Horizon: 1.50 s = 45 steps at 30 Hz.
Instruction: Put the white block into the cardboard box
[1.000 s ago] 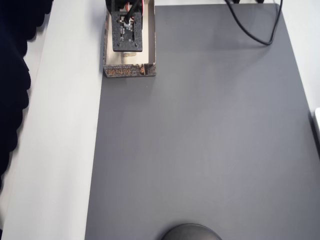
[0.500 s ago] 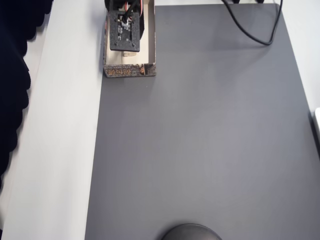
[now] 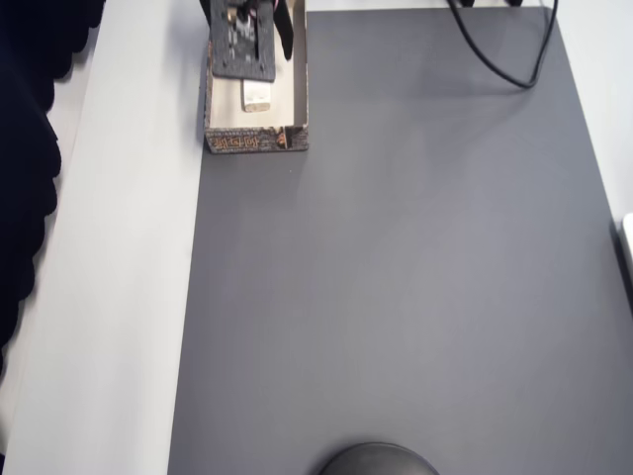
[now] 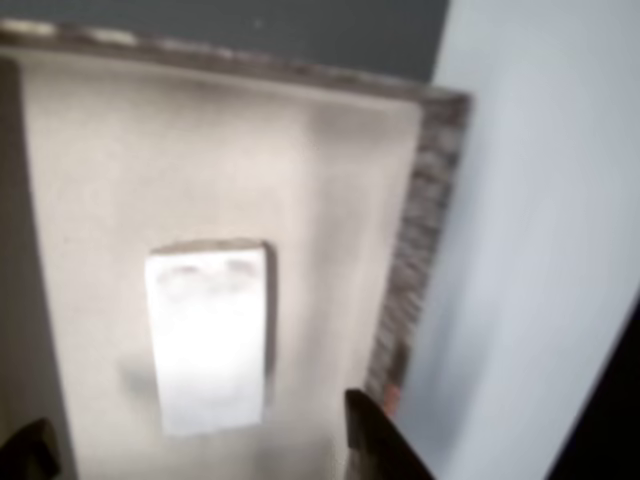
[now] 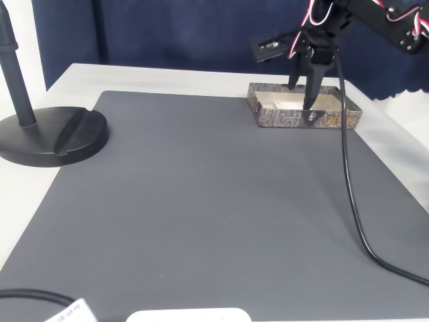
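Note:
The white block [image 3: 257, 94] lies flat on the cream floor of the cardboard box [image 3: 255, 142], free of the fingers. In the wrist view the block [image 4: 208, 335] rests lengthwise near the box's patterned wall [image 4: 420, 250], and my gripper [image 4: 192, 412] hangs open just above its near end, one dark fingertip [image 4: 365, 430] on each side. Seen from overhead, my gripper [image 3: 255, 59] sits at the box's far end under the black camera mount. From the fixed camera, the gripper [image 5: 301, 96] points down into the box [image 5: 301, 119] with its fingers spread.
The box stands at the edge of a grey mat [image 3: 396, 277], beside the white table strip [image 3: 119, 247]. A black cable [image 5: 348, 188] trails across the mat's right side. A black stand base [image 5: 53, 134] sits at the mat's left in the fixed view.
The arm has drawn back toward the top of the overhead view, uncovering the white block, which now lies free on the box floor.

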{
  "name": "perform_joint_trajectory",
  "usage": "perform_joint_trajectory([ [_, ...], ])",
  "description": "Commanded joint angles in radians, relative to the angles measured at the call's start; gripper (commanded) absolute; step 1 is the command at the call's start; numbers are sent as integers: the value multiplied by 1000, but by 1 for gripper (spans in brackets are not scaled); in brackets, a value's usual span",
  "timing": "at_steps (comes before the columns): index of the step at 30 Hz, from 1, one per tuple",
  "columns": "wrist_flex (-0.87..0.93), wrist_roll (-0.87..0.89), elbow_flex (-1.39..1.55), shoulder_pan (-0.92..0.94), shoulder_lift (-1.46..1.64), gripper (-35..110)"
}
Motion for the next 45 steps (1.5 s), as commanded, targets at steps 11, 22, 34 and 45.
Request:
perform_joint_trajectory([
  [11,9,-41,106,-52,279,23],
  [22,49,-272,417,-109,563,-2],
  [34,9,-638,1189,-318,1081,-2],
  [45,-98,-1187,1480,-744,1371,-2],
])
